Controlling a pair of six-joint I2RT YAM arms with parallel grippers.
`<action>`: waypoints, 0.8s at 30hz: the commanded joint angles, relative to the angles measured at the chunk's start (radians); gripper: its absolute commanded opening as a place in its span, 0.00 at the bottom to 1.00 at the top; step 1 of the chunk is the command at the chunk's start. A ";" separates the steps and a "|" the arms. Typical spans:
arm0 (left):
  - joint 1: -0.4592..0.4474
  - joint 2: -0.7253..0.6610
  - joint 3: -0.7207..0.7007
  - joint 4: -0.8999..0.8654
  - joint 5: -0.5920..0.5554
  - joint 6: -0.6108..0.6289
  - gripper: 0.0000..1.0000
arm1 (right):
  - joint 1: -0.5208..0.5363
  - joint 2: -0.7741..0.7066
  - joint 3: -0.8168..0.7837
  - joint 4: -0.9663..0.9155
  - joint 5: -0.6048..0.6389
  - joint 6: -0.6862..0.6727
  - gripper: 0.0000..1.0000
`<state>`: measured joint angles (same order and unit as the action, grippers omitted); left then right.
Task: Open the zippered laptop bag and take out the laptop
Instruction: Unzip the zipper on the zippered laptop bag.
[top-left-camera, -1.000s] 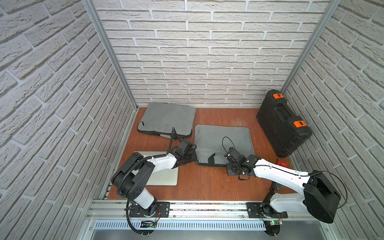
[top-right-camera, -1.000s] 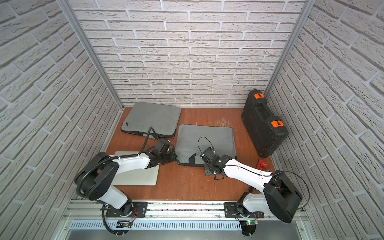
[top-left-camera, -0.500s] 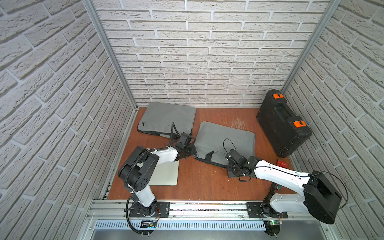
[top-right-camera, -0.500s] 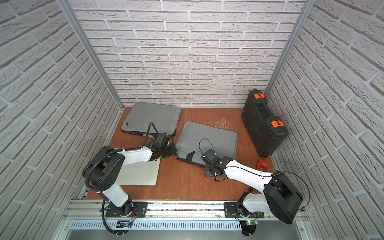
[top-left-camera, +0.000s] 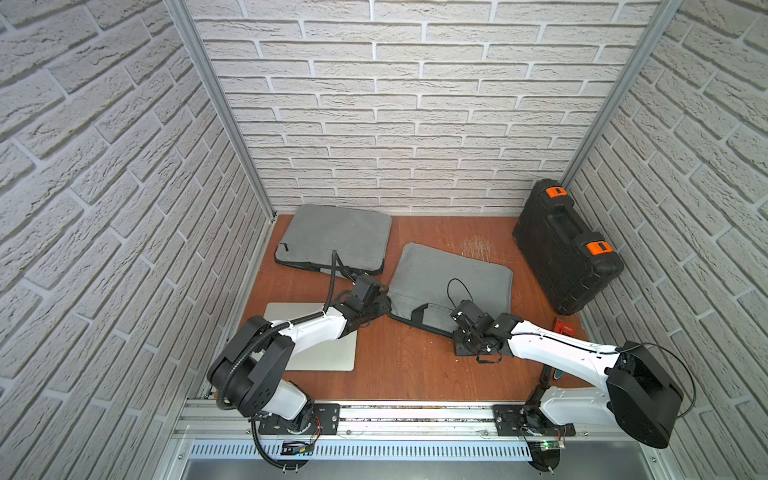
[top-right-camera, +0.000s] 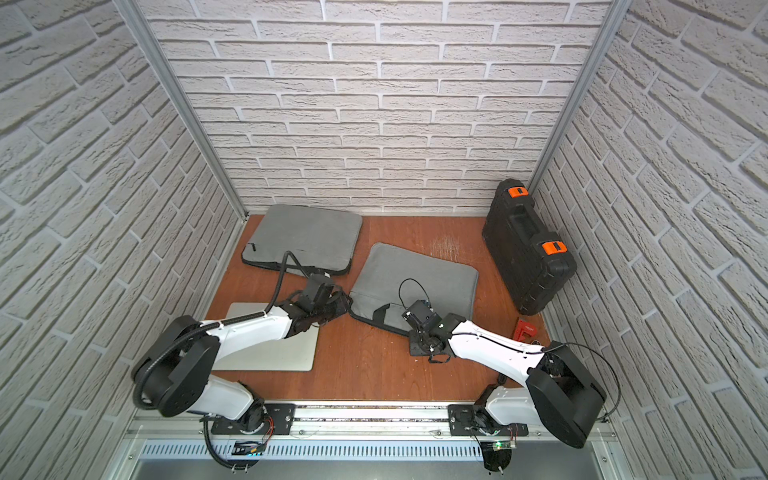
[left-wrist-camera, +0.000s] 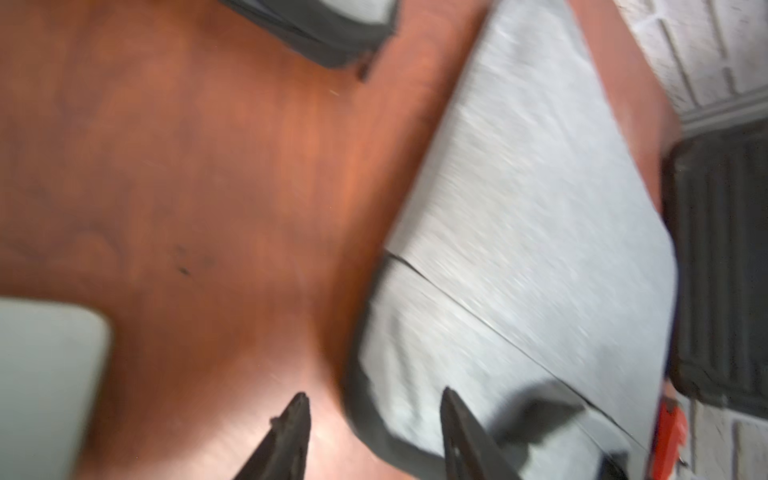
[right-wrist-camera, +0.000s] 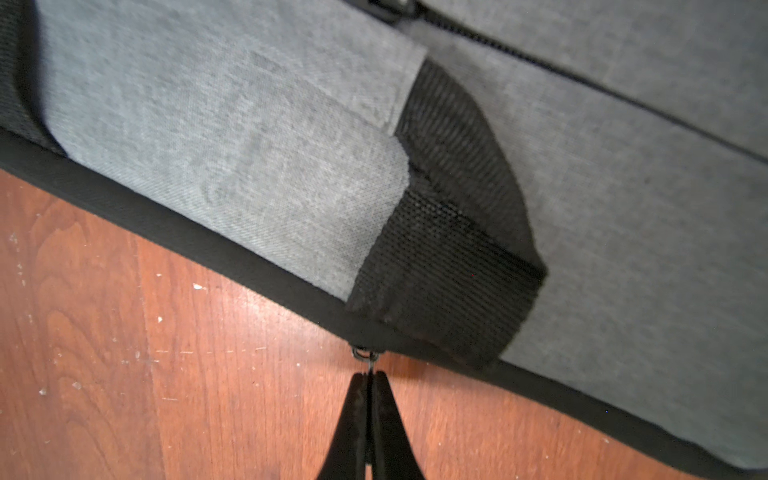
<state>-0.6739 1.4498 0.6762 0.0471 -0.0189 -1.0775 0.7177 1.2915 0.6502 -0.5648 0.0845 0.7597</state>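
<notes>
Right fingers (right-wrist-camera: 356, 403): pressed together on the zipper pull (right-wrist-camera: 368, 358) at the bag's black edge. I see the thin metal tab run straight in between the tips of the right gripper (right-wrist-camera: 368, 376).
Left fingers (left-wrist-camera: 293, 432): apart. I see one over bare wood and one over grey cloth, with the bag's black corner trim between them, so the left gripper (left-wrist-camera: 372, 397) clamps nothing. That wrist picture is blurred, and I cannot tell whether either tip touches.
Table (top-left-camera: 399, 365): reddish wood, filling the lower middle of both top views.
Laptop bag (top-left-camera: 453, 274): grey with black trim, lying flat at the centre of the frame, turned at a slant, its near edge toward both arms.
Second bag (top-left-camera: 336, 237): grey, at the upper left of the table near the back wall, apart from the laptop bag.
Tool case (top-left-camera: 565, 253): black with orange latches, at the right of the frame by the side wall.
Silver laptop (top-left-camera: 324, 357): flat at the lower left of the table, partly under my left arm.
Handle strap (right-wrist-camera: 449, 232): black webbing folded over the grey cloth, just beside the pinched pull.
Red item (top-left-camera: 564, 328): small, at the table's right edge, below the tool case in the frame. I cannot tell what it is.
</notes>
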 joint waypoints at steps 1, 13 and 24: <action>-0.084 -0.018 -0.013 -0.011 -0.074 -0.040 0.52 | 0.028 0.007 -0.018 -0.021 -0.028 0.035 0.06; -0.232 0.153 0.104 -0.047 -0.093 -0.020 0.54 | 0.123 0.053 0.013 0.077 -0.048 0.116 0.06; -0.235 0.219 0.130 -0.037 -0.065 -0.030 0.60 | 0.151 0.066 0.049 0.102 -0.048 0.125 0.06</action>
<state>-0.9043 1.6543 0.7971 0.0071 -0.0898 -1.1015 0.8551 1.3552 0.6712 -0.4908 0.0574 0.8692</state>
